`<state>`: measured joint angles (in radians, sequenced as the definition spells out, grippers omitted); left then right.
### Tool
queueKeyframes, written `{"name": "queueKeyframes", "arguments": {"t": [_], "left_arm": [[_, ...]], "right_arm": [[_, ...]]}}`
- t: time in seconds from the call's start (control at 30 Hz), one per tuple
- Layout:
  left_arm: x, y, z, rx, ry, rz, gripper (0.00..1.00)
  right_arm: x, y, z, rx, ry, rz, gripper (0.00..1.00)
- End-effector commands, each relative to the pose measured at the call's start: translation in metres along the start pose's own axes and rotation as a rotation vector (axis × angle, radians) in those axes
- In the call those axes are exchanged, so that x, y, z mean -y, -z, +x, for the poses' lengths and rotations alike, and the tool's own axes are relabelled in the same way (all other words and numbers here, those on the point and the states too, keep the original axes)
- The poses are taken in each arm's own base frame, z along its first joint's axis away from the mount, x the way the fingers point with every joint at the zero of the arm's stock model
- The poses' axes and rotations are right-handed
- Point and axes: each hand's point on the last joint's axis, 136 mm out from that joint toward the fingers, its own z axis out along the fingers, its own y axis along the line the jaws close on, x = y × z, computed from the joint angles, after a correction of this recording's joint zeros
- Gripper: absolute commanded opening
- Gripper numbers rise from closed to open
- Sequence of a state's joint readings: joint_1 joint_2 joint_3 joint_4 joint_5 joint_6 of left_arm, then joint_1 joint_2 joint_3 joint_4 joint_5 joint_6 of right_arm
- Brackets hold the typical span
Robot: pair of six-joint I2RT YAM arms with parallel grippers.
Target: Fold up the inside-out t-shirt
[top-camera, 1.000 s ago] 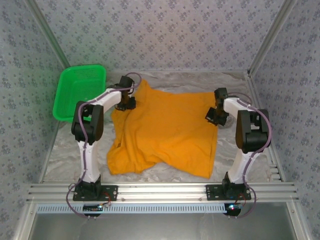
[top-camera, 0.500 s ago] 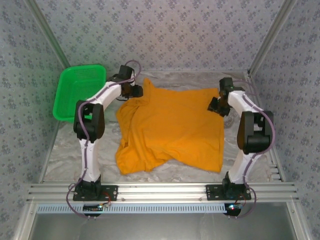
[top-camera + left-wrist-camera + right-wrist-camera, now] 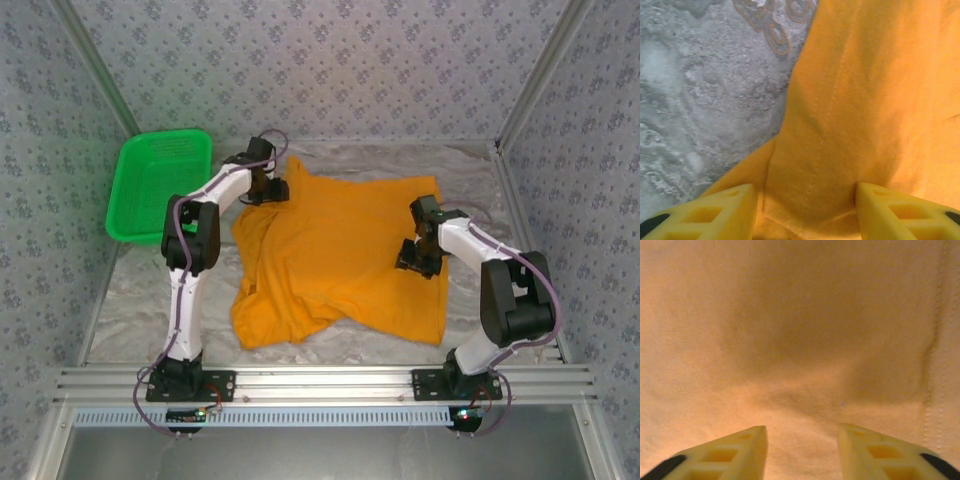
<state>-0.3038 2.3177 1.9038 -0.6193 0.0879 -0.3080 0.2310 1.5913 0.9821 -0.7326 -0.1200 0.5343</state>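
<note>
We see the inside-out t-shirt (image 3: 335, 265) spread flat in the middle of the tabletop (image 3: 130, 300). The left gripper (image 3: 272, 190) sits at its 11 o'clock corner, fingers apart, with a fold of cloth between them. The right gripper (image 3: 413, 258) hangs over its 3 o'clock side, fingers also apart.

The inside-out t-shirt (image 3: 340, 255) is plain orange-yellow and lies spread on the table, mostly flat. Its left side is bunched in folds, and stitched seams show.
</note>
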Motion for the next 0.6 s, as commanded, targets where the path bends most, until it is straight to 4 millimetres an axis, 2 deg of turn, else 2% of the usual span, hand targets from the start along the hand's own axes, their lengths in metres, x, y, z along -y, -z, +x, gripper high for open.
{"name": "queueKeyframes", "arguments": {"t": [0.0, 0.03, 0.1, 0.13, 0.17, 0.27, 0.33, 0.43, 0.57], "left_arm": [[-0.009, -0.003, -0.002, -0.007, 0.014, -0.051, 0.45], [-0.011, -0.005, -0.001, -0.009, 0.017, -0.054, 0.37], [-0.011, -0.01, 0.0, -0.02, 0.015, -0.033, 0.15], [-0.009, -0.013, 0.002, -0.028, 0.008, -0.013, 0.06], [-0.002, -0.008, -0.008, -0.012, -0.012, 0.027, 0.0], [0.002, -0.005, -0.015, -0.008, -0.076, 0.05, 0.0], [-0.004, 0.005, -0.018, -0.019, -0.13, 0.032, 0.0], [-0.013, 0.024, -0.039, 0.035, -0.206, -0.02, 0.0], [-0.037, 0.051, -0.074, 0.136, -0.245, -0.136, 0.0]], "right_arm": [[-0.002, -0.008, 0.008, -0.029, 0.022, 0.035, 0.35], [-0.002, -0.011, 0.01, -0.035, 0.033, 0.046, 0.31], [0.002, -0.017, 0.015, -0.049, 0.044, 0.088, 0.14], [0.004, -0.018, 0.016, -0.054, 0.045, 0.105, 0.1], [0.006, -0.019, 0.018, -0.056, 0.047, 0.121, 0.08], [0.016, -0.014, 0.016, -0.04, 0.039, 0.178, 0.02], [0.027, -0.007, 0.013, -0.026, 0.045, 0.244, 0.0], [0.041, -0.002, 0.009, -0.022, 0.042, 0.307, 0.0], [0.047, -0.016, 0.012, -0.07, -0.029, 0.233, 0.0]]}}
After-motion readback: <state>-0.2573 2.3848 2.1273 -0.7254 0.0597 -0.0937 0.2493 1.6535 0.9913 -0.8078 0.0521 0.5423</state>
